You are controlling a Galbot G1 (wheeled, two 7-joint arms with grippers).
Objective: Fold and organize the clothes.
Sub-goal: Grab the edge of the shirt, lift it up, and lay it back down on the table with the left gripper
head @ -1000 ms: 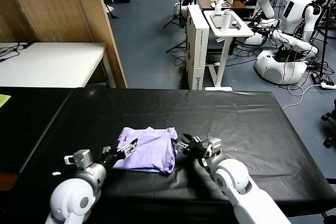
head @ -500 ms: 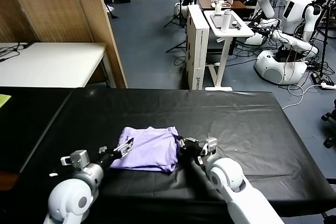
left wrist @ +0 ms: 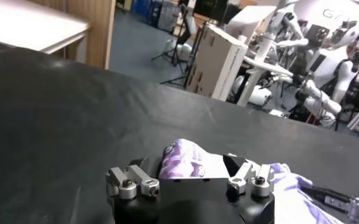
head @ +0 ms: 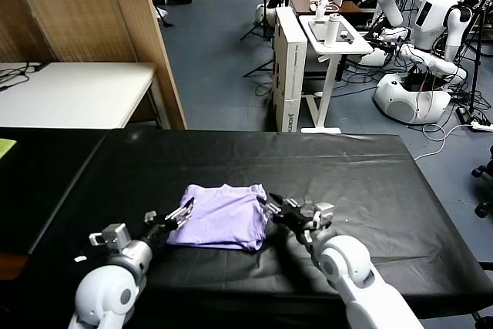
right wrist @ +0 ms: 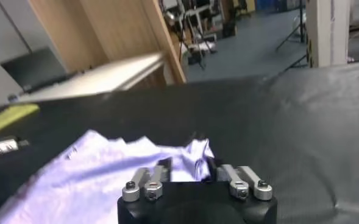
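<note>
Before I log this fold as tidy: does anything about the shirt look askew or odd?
Mostly neat. The lavender T-shirt lies folded in a compact bundle on the black table, with the left gripper and right gripper at its two sides. Its far edge is rumpled and uneven, and its right corner bunches up beside the right gripper.

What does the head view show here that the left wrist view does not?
Only the head view shows the whole folded T-shirt as a compact lavender bundle on the black table, with the left gripper at one side edge and the right gripper at the other. Only the left wrist view shows the darker purple print on the cloth between that gripper's jaws. Both show the shirt, the black tabletop and the robots parked in the background.
</note>
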